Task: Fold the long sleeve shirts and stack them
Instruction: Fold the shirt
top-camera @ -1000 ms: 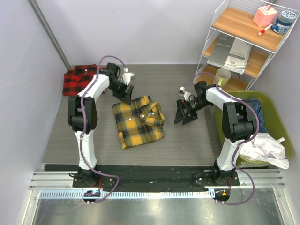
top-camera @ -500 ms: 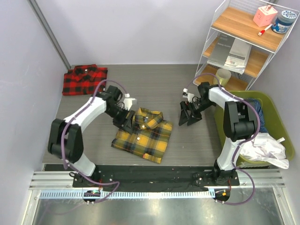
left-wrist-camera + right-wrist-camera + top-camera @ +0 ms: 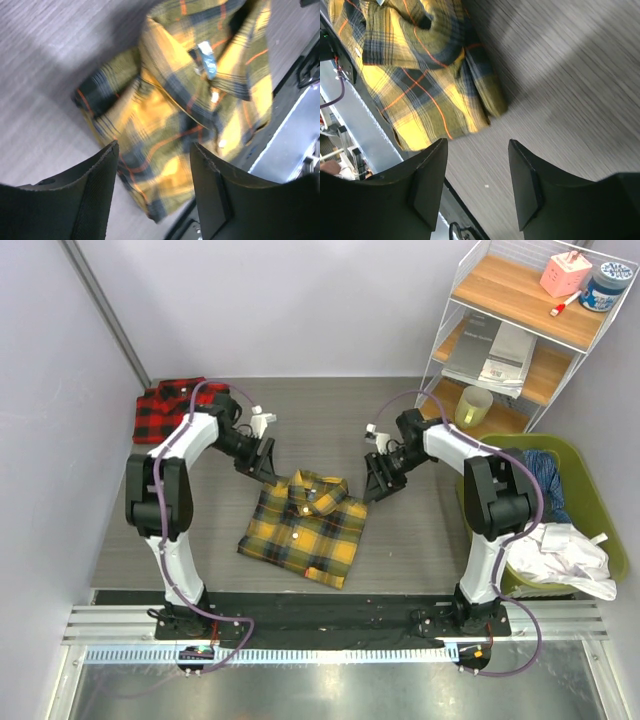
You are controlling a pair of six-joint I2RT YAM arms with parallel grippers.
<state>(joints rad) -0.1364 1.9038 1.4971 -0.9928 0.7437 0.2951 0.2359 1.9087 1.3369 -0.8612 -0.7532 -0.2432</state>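
Folding looks finished, stacking not yet begun

The yellow-and-black shirt (image 3: 305, 528) lies mid-table (image 3: 420, 540) as a folded rectangle, collar showing, a little askew. The red-and-black shirt (image 3: 170, 408) sits folded in the far left corner, well apart from it. What appears to be left is carrying one onto the other. The left gripper (image 3: 262, 462) hovers by the yellow shirt's far left edge and the right gripper (image 3: 378, 480) just beside its right edge. Both have their jaws apart with nothing between them. More cloth (image 3: 560, 555) fills the green bin (image 3: 560, 443); whether it belongs to the job cannot be told.
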